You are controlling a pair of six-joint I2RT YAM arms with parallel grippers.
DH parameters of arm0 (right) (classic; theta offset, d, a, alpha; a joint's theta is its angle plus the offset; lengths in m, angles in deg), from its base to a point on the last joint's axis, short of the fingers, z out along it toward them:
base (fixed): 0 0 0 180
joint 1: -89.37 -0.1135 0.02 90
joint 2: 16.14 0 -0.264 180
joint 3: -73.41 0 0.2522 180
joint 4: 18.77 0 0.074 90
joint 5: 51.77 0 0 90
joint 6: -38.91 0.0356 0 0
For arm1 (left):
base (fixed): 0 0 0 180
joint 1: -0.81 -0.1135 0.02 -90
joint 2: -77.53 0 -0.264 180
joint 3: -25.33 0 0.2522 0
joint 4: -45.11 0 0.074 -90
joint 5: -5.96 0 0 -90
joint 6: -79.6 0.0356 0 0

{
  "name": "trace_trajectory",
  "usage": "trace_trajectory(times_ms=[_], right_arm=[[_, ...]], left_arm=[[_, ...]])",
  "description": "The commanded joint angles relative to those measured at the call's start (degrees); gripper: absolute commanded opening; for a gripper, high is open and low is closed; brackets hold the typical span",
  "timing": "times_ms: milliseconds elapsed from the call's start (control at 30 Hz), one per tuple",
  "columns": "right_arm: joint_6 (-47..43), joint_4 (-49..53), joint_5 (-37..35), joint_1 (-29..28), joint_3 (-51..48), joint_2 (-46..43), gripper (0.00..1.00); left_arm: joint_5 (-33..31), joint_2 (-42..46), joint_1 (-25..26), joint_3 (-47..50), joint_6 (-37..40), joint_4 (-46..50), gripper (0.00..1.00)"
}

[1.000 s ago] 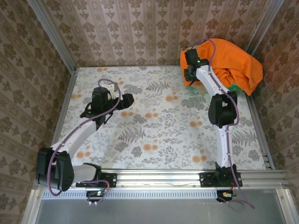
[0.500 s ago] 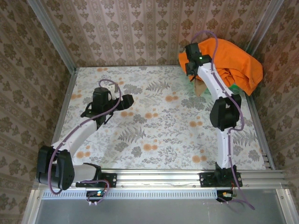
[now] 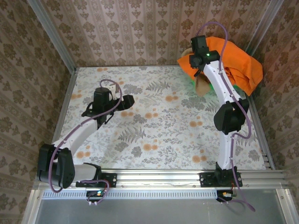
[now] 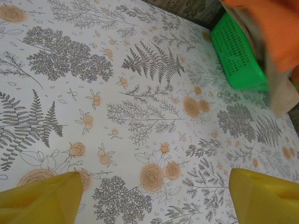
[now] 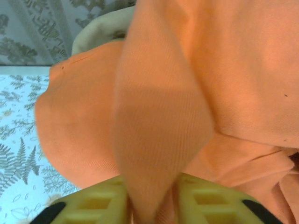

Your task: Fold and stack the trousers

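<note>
Item 1: trousers [image 3: 240,63], bright orange, plain woven fabric, heaped in a crumpled mound directly ahead of and above the right gripper [image 5: 152,198], over a green basket [image 4: 236,56] at the far right corner of the table [image 3: 154,130]. A tan garment [image 5: 100,28] is seen behind the mound, up and to the left of that gripper, and hangs below the orange cloth on the basket's near side. Right gripper: closed narrowly on 1 hanging fold of the trousers, the cloth being drawn down between the 2 yellow fingers [image 5: 205,200] (only a single ridge of fabric is caught, not the bulk). Left gripper [image 4: 149,198]: spread wide, nothing held, poised over bare floral tabletop, with the basket and trousers well ahead of it and to its right. Handling, as judged: the fabric is expected to be light, limp and without stiffness, so that it will drape and trail from any pinch and may drag the tan garment or the basket along with it. Slippage is thought unlikely given the matte weave, though a thin fold could pull free under the weight of 2 long legs. A better hold is judged to be the waistband or a hem, neither of which can be made out in the heap. No fold is yet made.
</note>
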Motion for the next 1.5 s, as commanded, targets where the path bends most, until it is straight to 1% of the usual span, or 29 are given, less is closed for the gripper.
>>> trace_trajectory(times_ms=[0,67,100,133,167,200,267,300,467,567,667,700,733,800,833,867,900,933,1000,1133,1300,1467], right_arm=[[1.6,-1.2,2.4,-0.4,-1.0,0.3,0.35],[1.8,-2.9,1.6,-0.7,-2.7,-0.3,0.3],[1.9,-3.7,1.8,-0.6,-3.7,-0.8,0.3],[2.0,-3.5,2.3,-0.7,-3.7,-0.6,0.35],[2.1,-2.6,3.0,-0.8,-3.3,-0.1,0.47],[2.0,-1.7,3.5,-0.8,-3.2,0.5,0.55],[1.1,-0.8,4.2,-1.4,-3.9,1.7,0.63],[0.5,-0.3,4.4,-1.6,-4.4,2.3,0.65],[-1.5,0.6,3.4,-3.0,-6.0,5.4,0.66],[-2.1,1.2,2.7,-3.5,-4.7,8.3,0.69],[-1.6,2.1,1.9,-3.3,-2.3,11.8,0.69],[-1.4,2.5,1.0,-3.3,-1.0,13.1,0.66],[-1.5,3.0,0.2,-3.3,0.2,14.3,0.58],[-1.1,3.9,-1.6,-3.3,2.0,14.9,0.31],[-0.7,3.4,-1.7,-3.4,1.5,13.8,0.18],[-0.4,2.3,-1.7,-3.4,0.8,12.3,0.09],[-0.2,0.7,-2.2,-3.8,-0.8,10.0,0.03],[-0.5,-1.3,-2.7,-4.2,-2.2,7.5,0.0],[-0.5,-3.5,-3.6,-4.8,-3.9,3.5,0.0],[-1.0,-4.0,-4.4,-5.6,-3.9,-1.8,0.0],[-1.8,-4.9,-5.7,-6.0,-4.4,-5.8,0.0],[-2.2,-5.8,-5.1,-7.4,-5.2,-10.5,0.0]], left_arm=[[0.9,-0.6,0.2,-0.5,0.5,0.0,0.82],[1.0,-0.6,0.2,-0.7,0.9,0.1,0.82],[0.9,-0.7,0.1,-0.9,1.0,0.2,0.82],[0.9,-0.7,0.1,-1.0,1.0,0.3,0.82],[1.0,-0.8,0.2,-1.0,1.0,0.2,0.82],[1.0,-0.9,0.2,-0.9,0.9,0.1,0.82],[1.1,-1.1,0.2,-0.7,0.8,-0.1,0.82],[1.3,-1.3,0.2,-0.6,0.7,-0.2,0.82],[2.0,-2.2,0.3,0.5,-0.4,-1.2,0.82],[2.3,-2.3,0.3,1.3,-0.8,-1.9,0.82],[2.4,-2.4,0.3,1.7,-0.8,-1.8,0.82],[2.3,-2.4,0.3,1.6,-0.8,-1.7,0.82],[2.2,-2.4,0.3,1.7,-0.7,-1.5,0.82],[2.3,-2.4,0.3,1.3,-0.3,-0.8,0.81],[2.3,-2.3,0.2,1.1,-0.1,-0.4,0.8],[2.3,-2.2,0.3,1.1,-0.1,-0.2,0.8],[2.3,-2.1,0.3,0.9,0.0,0.1,0.8],[2.3,-2.0,0.3,0.8,0.2,0.3,0.8],[2.5,-1.9,0.3,0.5,0.3,0.3,0.8],[2.7,-2.1,0.4,0.1,0.0,0.1,0.79],[2.9,-2.3,0.9,-0.3,0.0,-0.1,0.78],[3.0,-2.0,1.1,-1.0,0.0,0.6,0.76]])
